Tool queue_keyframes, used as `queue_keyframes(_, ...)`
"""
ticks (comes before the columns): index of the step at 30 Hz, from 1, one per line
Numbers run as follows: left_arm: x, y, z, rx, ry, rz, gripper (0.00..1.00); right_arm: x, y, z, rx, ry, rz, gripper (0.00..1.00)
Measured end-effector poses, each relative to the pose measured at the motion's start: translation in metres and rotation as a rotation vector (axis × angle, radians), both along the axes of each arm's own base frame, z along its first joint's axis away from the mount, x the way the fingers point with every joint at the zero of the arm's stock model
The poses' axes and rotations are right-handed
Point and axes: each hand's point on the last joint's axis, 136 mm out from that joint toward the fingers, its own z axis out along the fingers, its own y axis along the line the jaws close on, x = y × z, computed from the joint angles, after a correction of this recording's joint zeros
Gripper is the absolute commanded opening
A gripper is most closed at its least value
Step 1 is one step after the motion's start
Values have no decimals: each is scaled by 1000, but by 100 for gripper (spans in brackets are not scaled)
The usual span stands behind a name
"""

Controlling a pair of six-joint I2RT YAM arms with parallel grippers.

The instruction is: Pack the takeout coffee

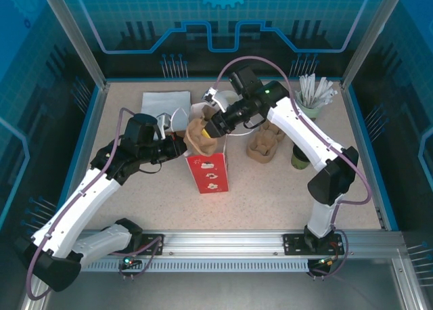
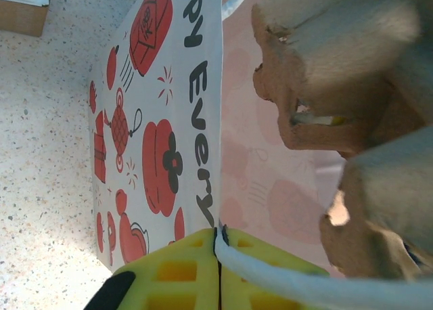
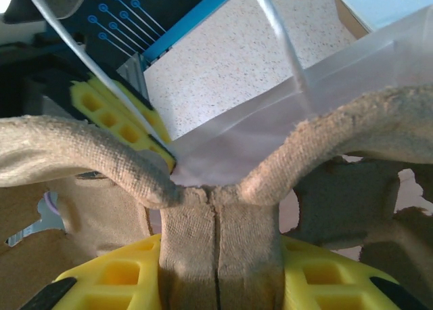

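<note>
A red-and-white paper bag (image 1: 210, 171) (image 2: 155, 120) stands mid-table, mouth up. My left gripper (image 1: 181, 146) (image 2: 220, 232) is shut on the bag's left rim. Over the bag's mouth, my right gripper (image 1: 215, 126) (image 3: 213, 208) is shut on the middle rib of a brown pulp cup carrier (image 1: 201, 137) (image 3: 196, 256) (image 2: 338, 86). The carrier's lower part sits in the mouth, against the bag's pale inner wall (image 3: 243, 147). The takeout coffee (image 1: 300, 160), a small dark green cup, stands on the table at the right, partly behind the right arm and apart from both grippers.
A second pulp carrier (image 1: 264, 142) lies right of the bag. A pale-green pot of white wrapped sticks (image 1: 312, 100) stands at the back right. A flat white packet (image 1: 166, 101) lies at the back left, and a white round thing behind the bag to its right.
</note>
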Motion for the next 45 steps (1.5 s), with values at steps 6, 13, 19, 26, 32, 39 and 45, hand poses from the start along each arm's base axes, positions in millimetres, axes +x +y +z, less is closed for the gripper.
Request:
queue_keyframes(6, -3, -4, 0, 12, -13, -35, 2, 5, -4, 0, -31, -23, -24, 34)
queue_keyframes(13, -10, -15, 0, 30, -23, -93, 1, 13, -8, -2, -62, -49, -61, 34)
queue_keyframes(19, -13, -17, 1, 42, -26, -115, 0, 20, -15, -8, -112, -78, -93, 33)
queue_keyframes(26, -15, -19, 4, 47, -33, -129, 0, 25, -20, -13, -152, -107, -109, 33)
queue_keyframes(32, -14, -21, 7, 48, -31, -133, 0, 28, -26, -15, -182, -141, -113, 33)
queue_keyframes(39, -11, -18, 11, 63, -39, -114, 0, 25, -35, -20, -230, -187, -88, 33)
queue_keyframes(45, -7, -19, 15, 73, -36, -111, 0, 16, -38, -26, -293, -231, -41, 34)
